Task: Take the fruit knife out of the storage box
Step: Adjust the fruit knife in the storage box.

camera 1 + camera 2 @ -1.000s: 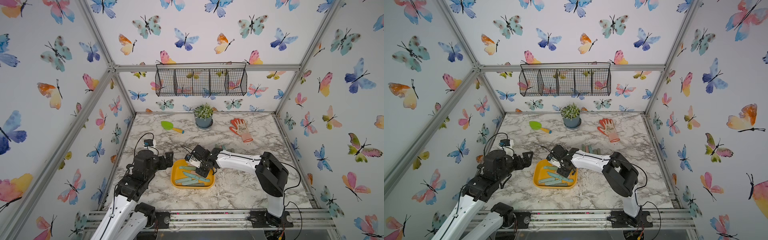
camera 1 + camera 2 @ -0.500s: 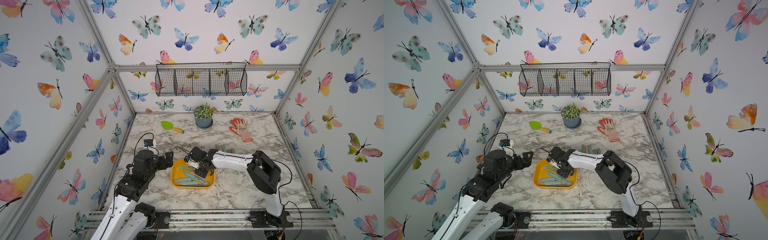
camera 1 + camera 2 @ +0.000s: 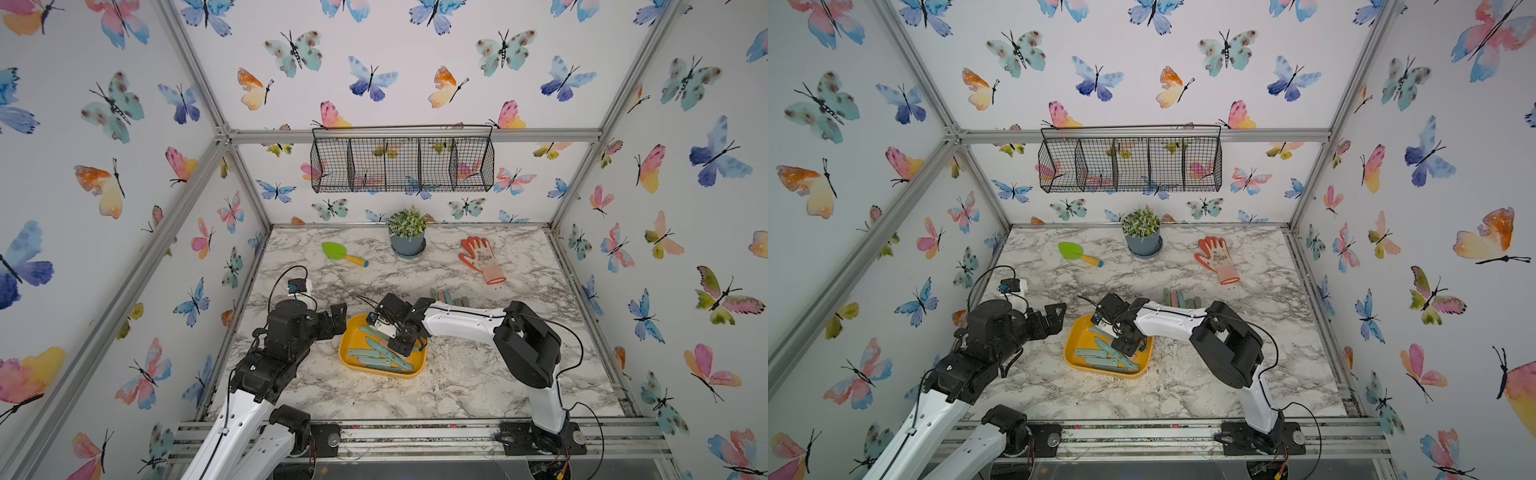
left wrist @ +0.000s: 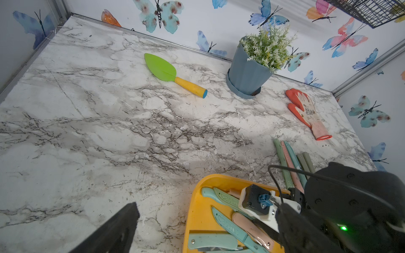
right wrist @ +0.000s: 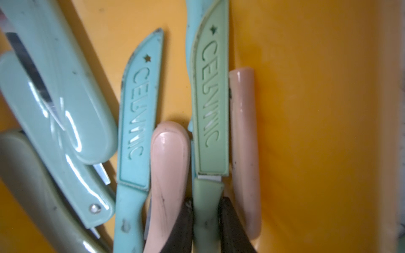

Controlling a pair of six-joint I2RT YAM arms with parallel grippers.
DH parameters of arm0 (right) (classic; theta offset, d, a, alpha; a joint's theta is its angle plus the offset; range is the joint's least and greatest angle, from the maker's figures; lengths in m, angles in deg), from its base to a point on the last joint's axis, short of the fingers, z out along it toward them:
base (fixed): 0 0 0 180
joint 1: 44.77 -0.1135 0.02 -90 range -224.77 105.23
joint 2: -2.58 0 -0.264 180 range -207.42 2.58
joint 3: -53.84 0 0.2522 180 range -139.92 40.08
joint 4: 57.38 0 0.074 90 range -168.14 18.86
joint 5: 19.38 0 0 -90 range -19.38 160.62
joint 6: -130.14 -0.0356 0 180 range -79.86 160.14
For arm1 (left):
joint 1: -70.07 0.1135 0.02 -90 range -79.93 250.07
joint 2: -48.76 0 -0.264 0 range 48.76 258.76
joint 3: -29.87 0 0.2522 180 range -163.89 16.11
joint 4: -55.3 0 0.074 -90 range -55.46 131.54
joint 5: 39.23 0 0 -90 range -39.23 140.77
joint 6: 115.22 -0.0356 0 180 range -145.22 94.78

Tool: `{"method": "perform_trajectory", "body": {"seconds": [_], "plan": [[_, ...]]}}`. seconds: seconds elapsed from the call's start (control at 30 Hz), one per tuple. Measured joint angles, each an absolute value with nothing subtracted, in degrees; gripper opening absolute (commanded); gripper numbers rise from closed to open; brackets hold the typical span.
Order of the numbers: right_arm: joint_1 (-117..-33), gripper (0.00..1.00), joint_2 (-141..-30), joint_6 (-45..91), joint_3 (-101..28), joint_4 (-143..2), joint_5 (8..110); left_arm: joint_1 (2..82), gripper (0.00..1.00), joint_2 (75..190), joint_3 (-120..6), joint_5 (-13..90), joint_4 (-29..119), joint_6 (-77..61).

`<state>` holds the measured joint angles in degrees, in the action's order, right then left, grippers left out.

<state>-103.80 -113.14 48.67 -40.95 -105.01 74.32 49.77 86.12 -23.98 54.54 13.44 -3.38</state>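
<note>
The storage box (image 3: 345,353) (image 3: 1072,347) (image 4: 197,219) (image 5: 317,131) is a shallow yellow tray at the table's front centre, with several pastel knives lying in it. My right gripper (image 3: 401,343) (image 3: 1125,343) (image 5: 207,203) reaches down into it, shut on the handle of a green sheathed fruit knife (image 5: 210,98) that still lies on the tray floor. A blue sheathed knife (image 5: 140,109) and a pink one (image 5: 168,164) lie right beside it. My left gripper (image 3: 334,318) (image 3: 1054,316) hovers open just left of the box, holding nothing.
Several more knives (image 3: 449,297) (image 4: 291,162) lie in a row on the marble behind the box. Further back are a green trowel (image 3: 343,253), a potted plant (image 3: 407,237) and an orange glove (image 3: 482,259). A black wire basket (image 3: 401,164) hangs on the back wall.
My right gripper has shifted a little to the left inside the box and its jaws have closed in on the green knife's handle. The left arm has stayed put.
</note>
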Motion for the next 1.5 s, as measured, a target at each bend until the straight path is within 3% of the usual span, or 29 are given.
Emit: {"method": "perform_trajectory", "body": {"seconds": [0.67, 1.03, 1.3, 1.5], "plan": [[-103.8, 0.18, -107.9, 48.4, -39.0, -104.4, 67.2, 49.7, 0.98, 86.0, -24.0, 54.6, 13.4, -3.4], [-103.8, 0.29, -109.1, 48.8, -38.6, -103.6, 64.2, 49.8, 0.99, 85.9, -24.0, 55.0, 13.4, -3.4], [-103.8, 0.32, -111.2, 48.8, -38.7, -103.5, 64.1, 49.8, 0.99, 85.9, -24.0, 55.0, 13.4, -3.4], [-103.8, 0.26, -111.9, 48.8, -39.3, -103.5, 64.2, 49.8, 0.98, 85.8, -24.0, 55.2, 13.4, -3.4]]}}
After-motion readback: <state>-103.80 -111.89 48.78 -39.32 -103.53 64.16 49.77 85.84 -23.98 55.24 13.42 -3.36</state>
